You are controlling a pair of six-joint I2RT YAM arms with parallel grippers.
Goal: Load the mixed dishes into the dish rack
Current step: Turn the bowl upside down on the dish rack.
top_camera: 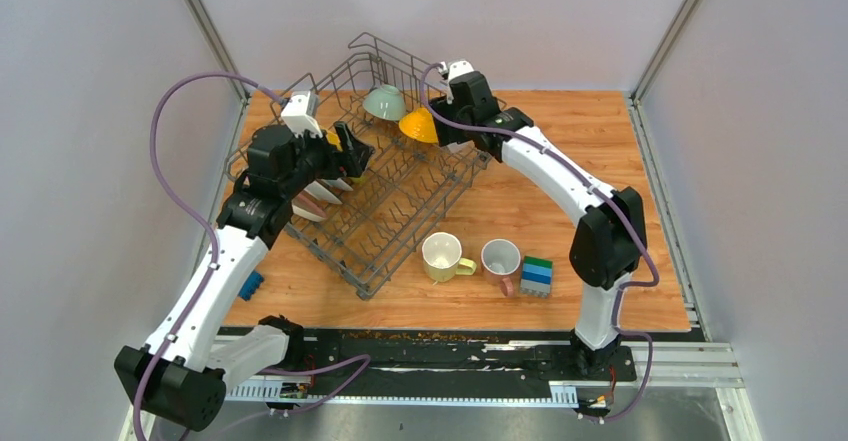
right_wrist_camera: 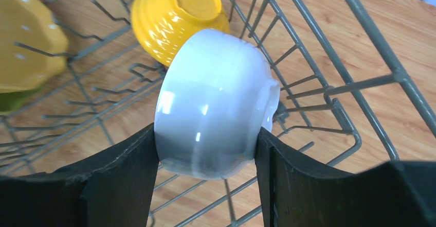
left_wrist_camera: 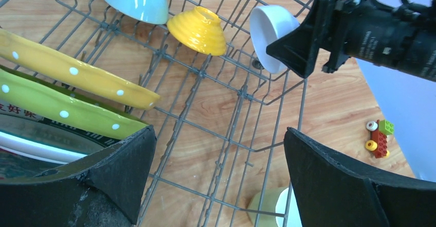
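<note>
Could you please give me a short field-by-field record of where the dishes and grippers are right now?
Loaded: rack holds plates on its left side, with green bowl and yellow bowl inverted at its far end
Right arm: right gripper shut on white bowl at the rack's far right corner
Left arm: left gripper open, empty, over the rack near the plates
Not loaded: yellow mug and pink-handled mug, upright on table
Other: toy blocks beside the mugs

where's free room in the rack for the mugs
The dish rack's middle and near end are bare wire, between the plates on its left and the pale green bowl at the far end. Crowded: the far corner, where the right gripper holds the white bowl beside the yellow-orange bowl.
</note>
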